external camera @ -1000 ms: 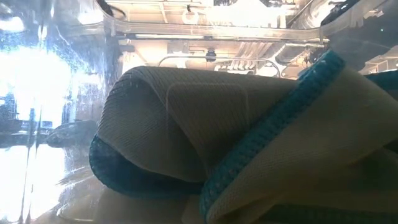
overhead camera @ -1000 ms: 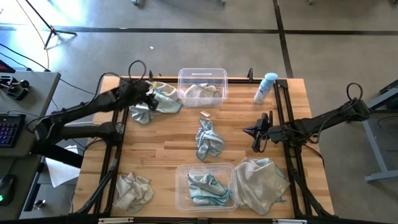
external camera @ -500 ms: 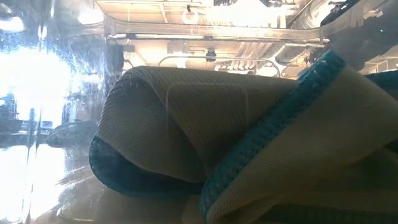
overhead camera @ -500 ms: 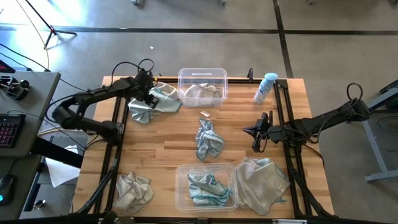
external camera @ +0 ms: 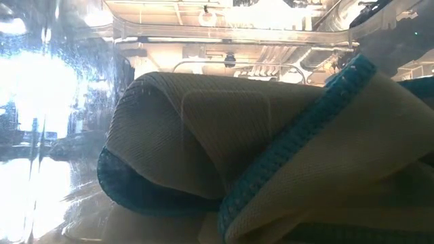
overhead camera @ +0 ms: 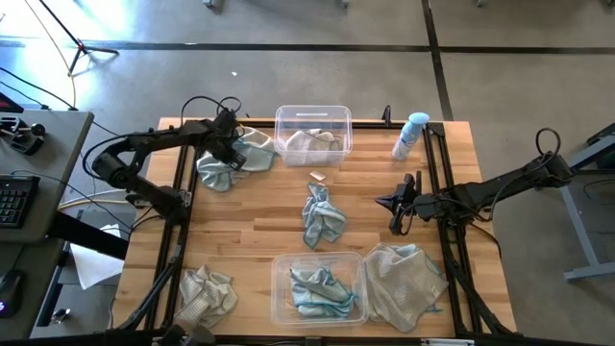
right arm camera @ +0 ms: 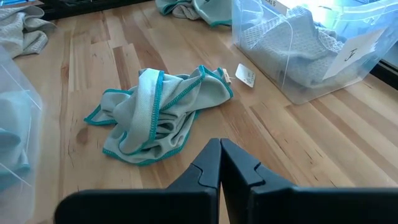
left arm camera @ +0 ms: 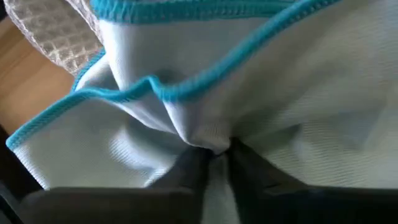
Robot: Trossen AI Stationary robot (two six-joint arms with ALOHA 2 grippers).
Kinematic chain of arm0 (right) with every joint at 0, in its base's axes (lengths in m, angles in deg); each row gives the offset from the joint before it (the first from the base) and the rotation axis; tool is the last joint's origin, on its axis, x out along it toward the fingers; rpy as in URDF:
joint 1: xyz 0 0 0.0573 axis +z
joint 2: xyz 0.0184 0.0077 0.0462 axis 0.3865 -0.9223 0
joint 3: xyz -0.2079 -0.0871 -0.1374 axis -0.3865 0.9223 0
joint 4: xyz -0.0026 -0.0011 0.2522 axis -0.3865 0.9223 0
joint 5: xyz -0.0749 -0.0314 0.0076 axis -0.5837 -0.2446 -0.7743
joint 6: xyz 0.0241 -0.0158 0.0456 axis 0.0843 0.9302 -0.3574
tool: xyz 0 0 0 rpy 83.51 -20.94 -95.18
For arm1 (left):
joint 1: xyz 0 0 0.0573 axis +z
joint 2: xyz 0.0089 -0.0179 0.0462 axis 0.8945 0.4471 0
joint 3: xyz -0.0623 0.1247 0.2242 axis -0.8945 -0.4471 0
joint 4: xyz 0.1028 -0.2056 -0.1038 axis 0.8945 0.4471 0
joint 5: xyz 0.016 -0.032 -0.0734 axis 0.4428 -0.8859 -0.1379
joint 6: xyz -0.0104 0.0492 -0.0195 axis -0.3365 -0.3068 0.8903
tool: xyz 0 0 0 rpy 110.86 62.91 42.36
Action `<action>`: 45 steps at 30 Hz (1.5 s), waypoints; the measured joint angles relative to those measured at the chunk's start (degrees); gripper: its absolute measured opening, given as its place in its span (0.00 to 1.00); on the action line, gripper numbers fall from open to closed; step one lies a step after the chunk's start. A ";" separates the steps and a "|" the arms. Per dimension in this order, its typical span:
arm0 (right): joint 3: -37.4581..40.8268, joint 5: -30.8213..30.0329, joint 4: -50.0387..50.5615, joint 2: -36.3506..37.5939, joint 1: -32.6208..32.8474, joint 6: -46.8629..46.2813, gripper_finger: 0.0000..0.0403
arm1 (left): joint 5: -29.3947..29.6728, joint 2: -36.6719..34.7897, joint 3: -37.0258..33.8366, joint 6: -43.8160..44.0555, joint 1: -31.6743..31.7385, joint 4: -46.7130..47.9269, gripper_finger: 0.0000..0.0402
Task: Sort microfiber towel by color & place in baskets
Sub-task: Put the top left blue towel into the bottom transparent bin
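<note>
My left gripper [left arm camera: 212,163] has its jaws pinched on a fold of the limp, light teal towel [overhead camera: 233,157] at the surface's far-left corner; I judge a bunched ridge holds best.

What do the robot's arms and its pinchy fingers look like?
Both arms are dark, nearly black, thin and jointed like long bent sticks. Black cables loop off the left arm and off the right arm. The left gripper ends in two dark, flat-sided fingers. The right gripper has two smooth black fingers with angled tips. No stickers or markings can be seen on them.
</note>
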 joint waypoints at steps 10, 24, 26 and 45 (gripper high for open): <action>0.00 0.00 0.00 -0.02 0.00 -0.02 0.00 | 0.40 -7.28 0.72 4.13 -0.79 4.92 0.00; 0.00 -0.26 0.00 -0.02 0.00 0.16 0.00 | 9.60 -27.10 11.22 13.30 -16.62 21.64 0.00; 0.00 -0.26 0.00 -0.02 0.00 0.17 0.00 | 11.59 -28.15 12.92 14.99 -19.92 23.00 0.00; 0.00 -0.26 0.03 -0.02 0.01 0.17 0.00 | 21.64 -20.23 33.29 30.56 -49.26 35.44 0.00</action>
